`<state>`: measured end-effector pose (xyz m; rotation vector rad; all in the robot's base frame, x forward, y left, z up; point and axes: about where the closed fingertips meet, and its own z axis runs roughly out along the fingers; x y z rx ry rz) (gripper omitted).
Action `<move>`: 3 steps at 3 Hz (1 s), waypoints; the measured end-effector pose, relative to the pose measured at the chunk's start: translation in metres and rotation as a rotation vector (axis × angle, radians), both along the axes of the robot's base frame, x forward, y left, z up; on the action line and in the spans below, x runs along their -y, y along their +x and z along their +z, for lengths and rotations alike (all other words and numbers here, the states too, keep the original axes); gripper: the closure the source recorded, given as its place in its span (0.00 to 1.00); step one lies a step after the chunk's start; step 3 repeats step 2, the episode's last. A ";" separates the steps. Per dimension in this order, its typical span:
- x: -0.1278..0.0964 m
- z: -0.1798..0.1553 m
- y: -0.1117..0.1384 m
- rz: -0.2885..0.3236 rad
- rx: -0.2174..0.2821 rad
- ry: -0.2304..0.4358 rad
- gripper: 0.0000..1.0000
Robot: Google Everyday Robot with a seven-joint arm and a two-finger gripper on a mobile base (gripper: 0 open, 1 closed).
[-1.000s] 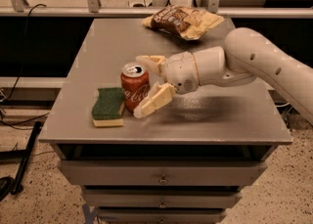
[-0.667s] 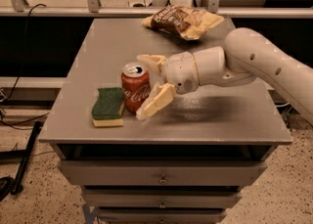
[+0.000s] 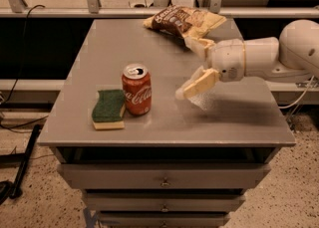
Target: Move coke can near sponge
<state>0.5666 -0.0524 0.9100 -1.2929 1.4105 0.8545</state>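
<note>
The coke can [image 3: 136, 89] is standing upright in the front-left part of the grey table [image 3: 234, 117], closer to the front edge than to the back. The green-topped sponge [image 3: 108, 108] is lying flat just beside it on the side towards the left edge. The two are so close that I cannot tell whether they are touching. Judged from this layout, the task is looking complete.

The gripper [image 3: 191, 68] is hovering over the right half of the surface, well apart from the can. Its pale fingers [image 3: 200, 83] are spreading wide and holding nothing. A brown and tan chip bag [image 3: 183, 20] is resting near the back edge, just behind the gripper.

As for handling, the can is probably light, with thin, smooth walls that could dent under a hard squeeze and slip under a weak one. It is also tall enough to tip if nudged near the rim. Any further hold would be best taken from the side around the middle of the body, with moderate pressure. The sponge is soft and flat, so it is unlikely to roll or shift by itself.
</note>
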 end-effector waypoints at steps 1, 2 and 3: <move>0.071 0.022 0.018 -0.169 0.054 0.023 0.00; 0.081 0.026 0.019 -0.189 0.062 0.025 0.00; 0.081 0.026 0.019 -0.189 0.062 0.025 0.00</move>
